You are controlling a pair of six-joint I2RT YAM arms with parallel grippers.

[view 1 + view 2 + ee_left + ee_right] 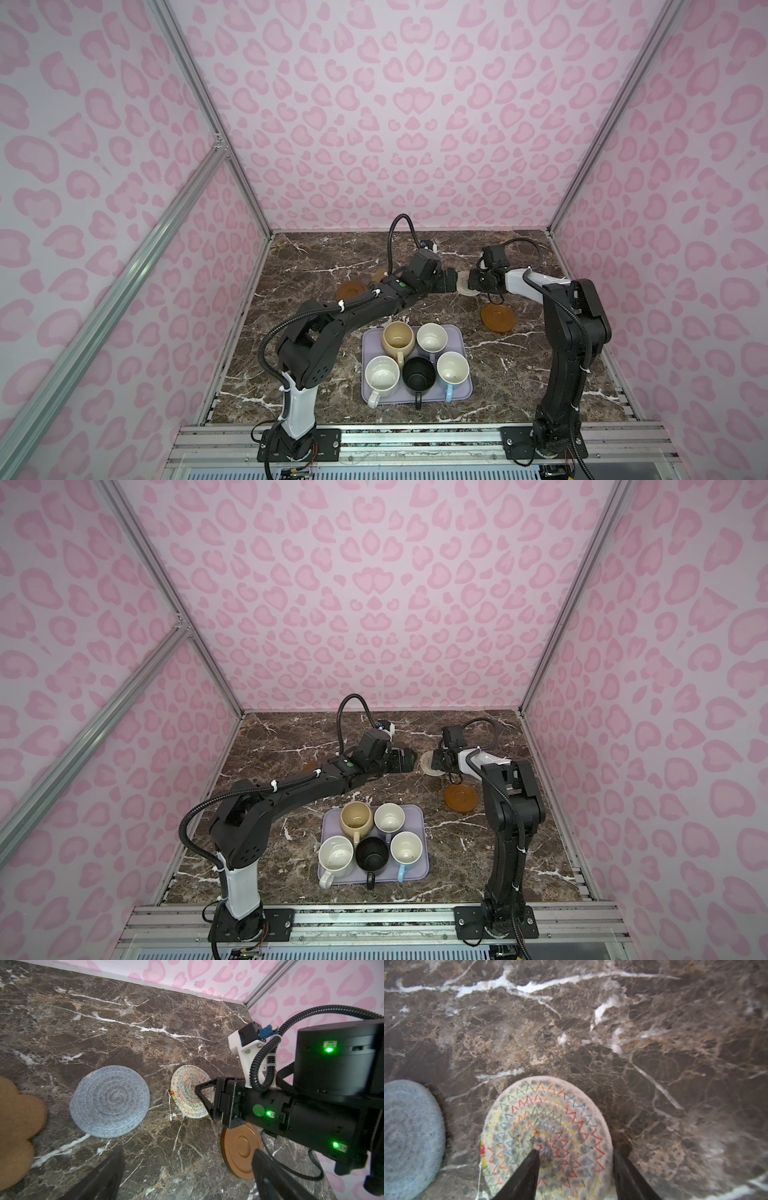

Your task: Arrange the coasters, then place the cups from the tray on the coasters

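Coasters and cups on a brown marble tabletop. Lavender tray, at the near middle, carries all five cups; none stands on a coaster yet. Both arms reach to the far middle, where the beige woven coaster lies on the marble, near the blue-grey woven coaster. Right gripper is the nearer. Its jaws stand apart astride the rim, one finger over the mat's centre, its partner just outside the edge on the side away from the blue-grey mat. Whether they bite the weave cannot be told. Left gripper, jaws spread wide and empty, hangs just beside the beige coaster on the left arm's side. Being round, the coaster has no long axis. Its only marker, a coloured edge tab with a loose thread, points toward the blue-grey mat.
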